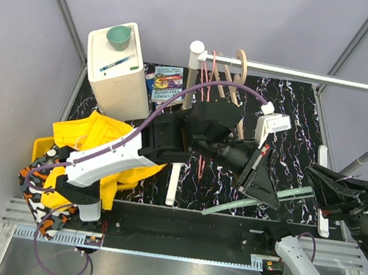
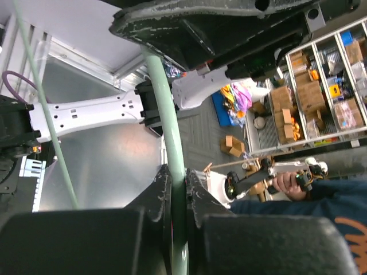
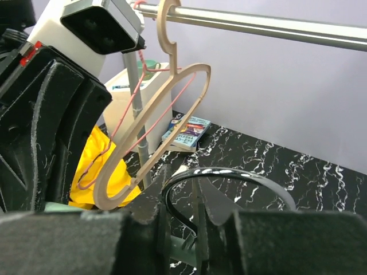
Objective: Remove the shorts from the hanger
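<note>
Walls of pale lavender close in a black, white-veined bench. A steel rail crosses the far side and carries a wooden hanger. Yellow shorts lie heaped at the bench's left edge on a camouflage cloth, partly under the left arm and well apart from the pale green hanger. The left gripper has its jaws clamped on that hanger's bar. The right gripper is opening its jaws around the wire hook. From above, the gripper bodies hide both grips.
</note>
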`<action>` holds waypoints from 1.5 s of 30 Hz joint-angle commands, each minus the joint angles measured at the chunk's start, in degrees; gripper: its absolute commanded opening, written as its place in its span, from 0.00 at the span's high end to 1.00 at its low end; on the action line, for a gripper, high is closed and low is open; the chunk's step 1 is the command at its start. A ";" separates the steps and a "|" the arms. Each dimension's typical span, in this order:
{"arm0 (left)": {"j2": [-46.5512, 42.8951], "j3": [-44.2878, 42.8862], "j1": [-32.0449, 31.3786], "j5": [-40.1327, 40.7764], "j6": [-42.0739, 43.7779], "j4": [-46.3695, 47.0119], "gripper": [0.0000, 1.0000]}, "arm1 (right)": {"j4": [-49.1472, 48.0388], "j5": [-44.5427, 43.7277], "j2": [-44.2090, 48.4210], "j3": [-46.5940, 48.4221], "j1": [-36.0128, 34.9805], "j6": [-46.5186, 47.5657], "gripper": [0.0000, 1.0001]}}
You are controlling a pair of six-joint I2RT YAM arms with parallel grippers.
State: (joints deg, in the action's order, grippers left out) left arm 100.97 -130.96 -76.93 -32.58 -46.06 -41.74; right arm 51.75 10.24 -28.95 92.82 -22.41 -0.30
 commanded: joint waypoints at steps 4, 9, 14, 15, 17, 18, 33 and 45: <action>-1.21 -1.59 -0.42 5.41 0.98 11.57 1.00 | 3.09 -14.87 -4.45 7.81 -0.35 -13.93 0.24; 0.10 -0.27 -0.33 10.50 -5.60 17.73 1.00 | 5.47 -20.34 -3.31 11.68 -0.26 -21.32 0.00; 0.02 1.31 -0.42 17.97 -9.48 20.47 1.00 | 6.43 -30.79 -1.99 15.02 -0.26 -26.59 0.00; -0.16 1.75 -0.42 20.08 -10.96 21.16 1.00 | 6.44 -32.72 -1.73 15.90 -0.26 -27.21 0.00; -0.77 2.46 -0.42 22.98 -12.55 22.40 1.00 | 6.35 -37.47 -1.03 16.69 -0.26 -27.57 0.00; -0.95 2.55 -0.42 25.69 -14.21 22.83 1.00 | 6.26 -38.53 -1.11 17.57 -0.26 -27.39 0.00; -4.73 3.60 -0.42 59.71 -22.40 24.25 1.00 | 7.76 -33.98 -4.71 20.13 -0.26 -26.33 0.00; -6.39 7.73 -0.33 67.47 -29.78 19.59 1.00 | 8.99 -28.35 -6.65 17.23 -0.26 -27.39 0.00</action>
State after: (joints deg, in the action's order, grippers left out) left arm 98.78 -124.73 -77.58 29.32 -71.99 -24.32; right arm 59.92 -20.08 -33.56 111.20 -22.50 -26.92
